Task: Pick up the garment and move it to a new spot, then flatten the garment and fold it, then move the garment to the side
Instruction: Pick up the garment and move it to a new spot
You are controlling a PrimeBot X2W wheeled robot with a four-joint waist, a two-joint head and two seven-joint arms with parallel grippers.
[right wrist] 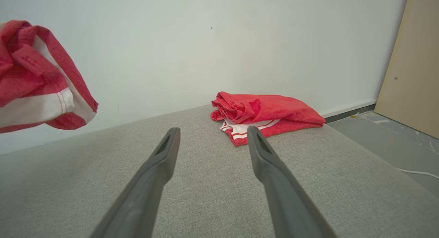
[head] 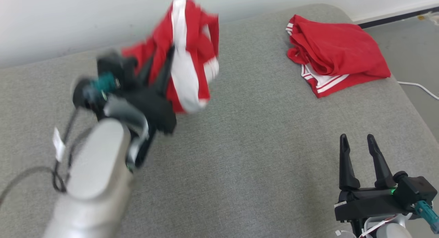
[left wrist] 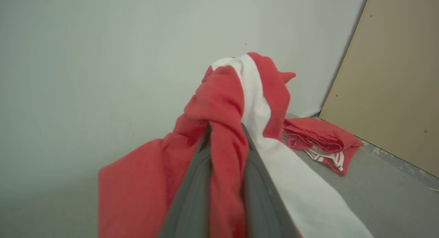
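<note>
I am carrying in step one: my left gripper is clamped on the garment, soft bunched red cloth with a broad white stripe, held above the grey woven pad, my right gripper spread empty; next comes lowering it on bare pad, apart from the red pile.

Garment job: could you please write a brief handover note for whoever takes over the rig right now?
Left tool: shut on the garment, which hangs bunched in the air above the grey surface, far left.
Right tool: open, empty, at the near right.
Another red garment lies roughly folded at the far right.
Done: pickup.
Left: set it down at a new spot, flatten, fold, move aside.
</note>
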